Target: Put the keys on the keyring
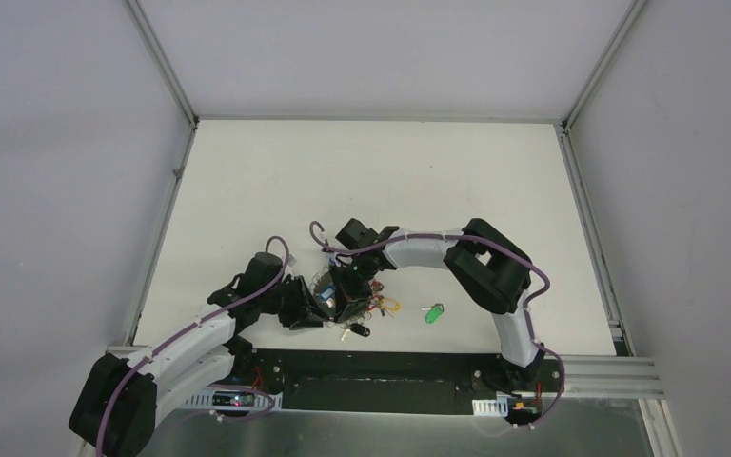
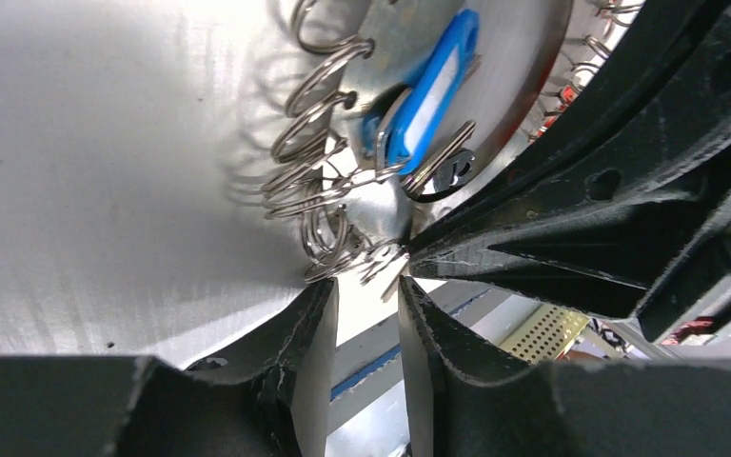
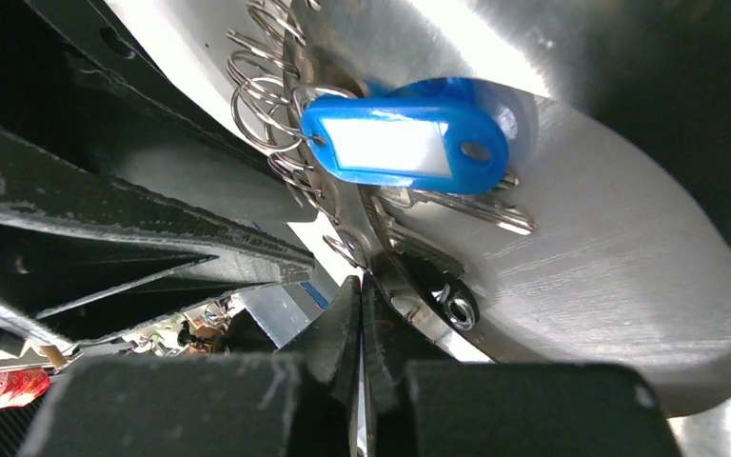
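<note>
The keyring [image 1: 341, 297], a silvery ring strung with many small split rings, is held up between both grippers near the table's front edge. My right gripper [image 3: 359, 283] is shut on the keyring's edge [image 3: 343, 249]. The blue-tagged key [image 3: 405, 143] lies against the ring's loops just above those jaws; it also shows in the left wrist view [image 2: 428, 90]. My left gripper [image 2: 366, 286] is open, its tips just under the ring's loops [image 2: 314, 190], with a few wire ends between them. The green-tagged key [image 1: 433, 312] lies alone on the table to the right.
Yellow- and orange-tagged keys [image 1: 386, 305] hang from the ring's right side, and a dark-headed key [image 1: 357, 330] lies below it. The right arm's black fingers [image 2: 581, 219] crowd the left wrist view. The table's front edge and black base rail [image 1: 381, 367] are close to the grippers.
</note>
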Robot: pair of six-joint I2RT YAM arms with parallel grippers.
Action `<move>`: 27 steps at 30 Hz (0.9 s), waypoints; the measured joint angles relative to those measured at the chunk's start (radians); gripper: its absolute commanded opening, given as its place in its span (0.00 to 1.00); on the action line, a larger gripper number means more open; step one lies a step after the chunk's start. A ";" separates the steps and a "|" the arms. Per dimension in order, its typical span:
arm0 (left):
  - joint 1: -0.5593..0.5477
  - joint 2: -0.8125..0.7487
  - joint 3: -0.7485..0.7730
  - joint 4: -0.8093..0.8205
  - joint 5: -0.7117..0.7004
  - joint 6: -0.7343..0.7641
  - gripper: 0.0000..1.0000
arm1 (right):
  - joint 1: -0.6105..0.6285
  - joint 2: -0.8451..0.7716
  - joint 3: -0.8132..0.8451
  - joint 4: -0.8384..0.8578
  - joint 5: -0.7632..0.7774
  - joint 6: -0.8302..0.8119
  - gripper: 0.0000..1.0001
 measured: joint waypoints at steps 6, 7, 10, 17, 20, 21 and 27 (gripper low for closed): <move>0.000 0.001 -0.022 0.040 0.001 0.000 0.30 | 0.000 0.009 0.017 -0.023 0.005 -0.006 0.00; 0.000 0.001 -0.023 0.047 0.001 0.001 0.30 | 0.000 0.010 0.019 -0.025 0.006 -0.007 0.00; 0.000 0.002 -0.026 0.064 0.001 0.001 0.27 | 0.000 0.010 0.020 -0.030 0.006 -0.007 0.00; -0.019 0.038 -0.033 0.132 0.003 0.001 0.20 | 0.000 0.017 0.024 -0.037 0.003 -0.007 0.00; -0.029 0.055 -0.037 0.162 0.007 0.001 0.17 | 0.000 0.019 0.024 -0.039 0.002 -0.007 0.00; -0.034 0.060 -0.038 0.171 0.008 0.001 0.17 | 0.000 0.019 0.024 -0.040 0.000 -0.007 0.00; -0.059 0.077 -0.039 0.203 0.010 0.001 0.09 | 0.000 0.019 0.026 -0.045 -0.001 -0.007 0.00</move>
